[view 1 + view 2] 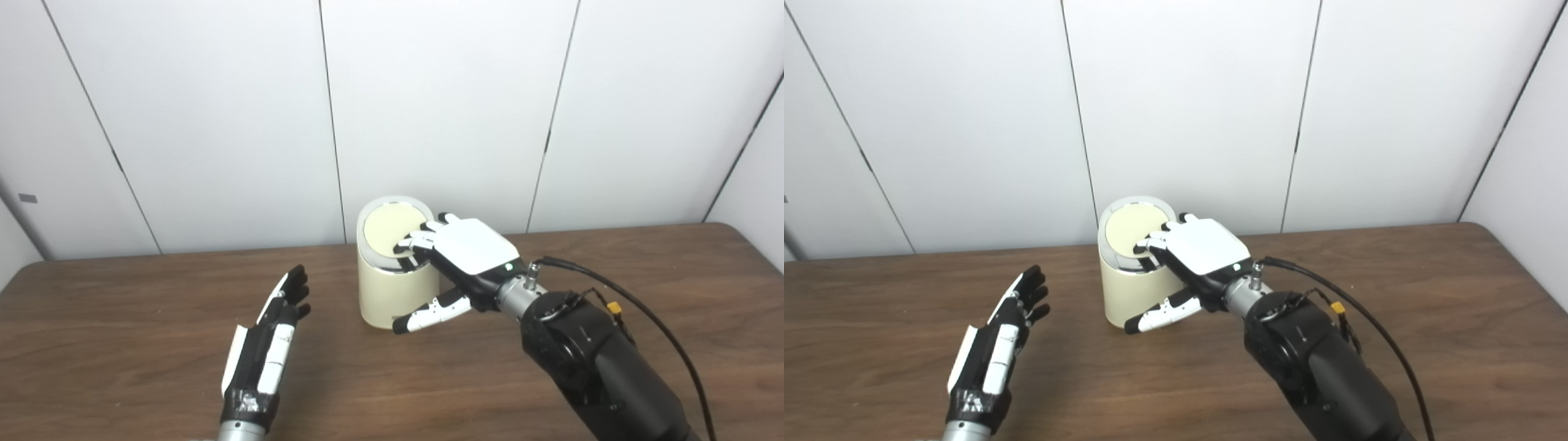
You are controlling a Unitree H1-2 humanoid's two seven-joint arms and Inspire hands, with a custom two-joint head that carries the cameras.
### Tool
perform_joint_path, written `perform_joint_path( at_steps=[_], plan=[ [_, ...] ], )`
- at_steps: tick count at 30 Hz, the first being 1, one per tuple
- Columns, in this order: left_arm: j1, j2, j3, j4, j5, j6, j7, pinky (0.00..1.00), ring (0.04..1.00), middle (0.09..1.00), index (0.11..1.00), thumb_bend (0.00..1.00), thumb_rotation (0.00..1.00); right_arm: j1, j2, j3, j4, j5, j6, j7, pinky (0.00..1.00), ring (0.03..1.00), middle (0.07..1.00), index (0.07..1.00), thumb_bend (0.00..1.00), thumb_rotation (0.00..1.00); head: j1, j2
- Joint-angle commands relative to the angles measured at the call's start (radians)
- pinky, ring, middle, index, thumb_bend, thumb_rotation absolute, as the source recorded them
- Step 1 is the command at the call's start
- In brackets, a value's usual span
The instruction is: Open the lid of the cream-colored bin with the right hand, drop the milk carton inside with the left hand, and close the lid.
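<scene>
The right hand [465,257] is resting its fingertips [409,244] on the closed lid [395,228] of the cream-colored bin [392,288], grasping nothing. The left hand [269,343] is hovering released, left of the bin, above the wooden surface [153,343].

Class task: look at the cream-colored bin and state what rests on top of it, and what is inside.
The right hand has fingers on the closed lid of the bin. The lid hides the inside.
</scene>
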Motion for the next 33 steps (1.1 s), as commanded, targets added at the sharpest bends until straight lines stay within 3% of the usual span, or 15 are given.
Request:
perform_joint_path(
  at_steps=[1,10,14,17,20,24,26,28,33],
  plan=[
    [-0.03,-0.002,0.006,-0.042,0.012,-0.013,0.002,0.91,0.935,0.945,0.973,0.72,0.93,0.045,-0.023,0.011,0.079,-0.015,0.04,0.088,1.0,0.939,0.874,0.832,0.87,0.87,-0.001,0.0],
    [-0.025,-0.003,0.009,-0.044,0.009,-0.012,0.0,0.9,0.931,0.942,0.97,0.7,0.92,0.067,-0.021,-0.003,0.042,-0.012,0.048,0.092,1.0,0.939,0.875,0.835,0.86,0.87,0.0,0.002],
    [-0.023,-0.004,0.009,-0.042,0.009,-0.011,-0.001,0.91,0.932,0.943,0.97,0.71,0.92,0.097,-0.006,-0.049,-0.002,0.046,0.042,0.04,1.0,0.928,0.859,0.819,0.85,0.82,0.001,0.001],
    [-0.022,-0.006,0.009,-0.043,0.006,-0.009,-0.001,0.9,0.927,0.942,0.968,0.69,0.92,0.128,0.042,-0.113,-0.081,0.106,0.054,-0.033,0.98,0.909,0.846,0.812,0.79,0.8,0.003,0.002],
    [-0.025,-0.011,0.013,-0.039,0.008,-0.006,0.005,0.89,0.914,0.935,0.958,0.67,0.93,0.149,0.123,-0.178,-0.184,0.131,0.061,-0.141,0.9,0.897,0.831,0.814,0.66,0.72,0.003,0.002],
    [-0.029,-0.017,0.015,-0.028,0.012,-0.017,0.011,0.86,0.896,0.922,0.945,0.63,0.93,0.145,0.207,-0.254,-0.236,0.193,-0.018,-0.334,0.89,0.939,0.902,0.878,0.59,0.69,0.003,-0.004],
    [-0.03,-0.019,0.015,-0.025,0.014,-0.021,0.011,0.85,0.896,0.923,0.945,0.63,0.94,0.138,0.223,-0.284,-0.241,0.236,-0.053,-0.39,0.97,0.983,0.942,0.952,0.59,0.76,0.005,-0.005],
    [-0.031,-0.02,0.016,-0.022,0.014,-0.024,0.011,0.83,0.894,0.924,0.945,0.62,0.94,0.133,0.232,-0.305,-0.254,0.255,-0.069,-0.428,0.98,0.996,0.972,0.983,0.58,0.79,0.008,-0.007],
    [-0.029,-0.025,0.019,-0.03,0.008,-0.015,0.012,0.83,0.887,0.918,0.94,0.64,0.93,0.177,0.255,-0.35,-0.278,0.302,-0.103,-0.528,0.81,0.91,0.92,0.905,0.52,0.77,0.015,-0.004]
  ],
)
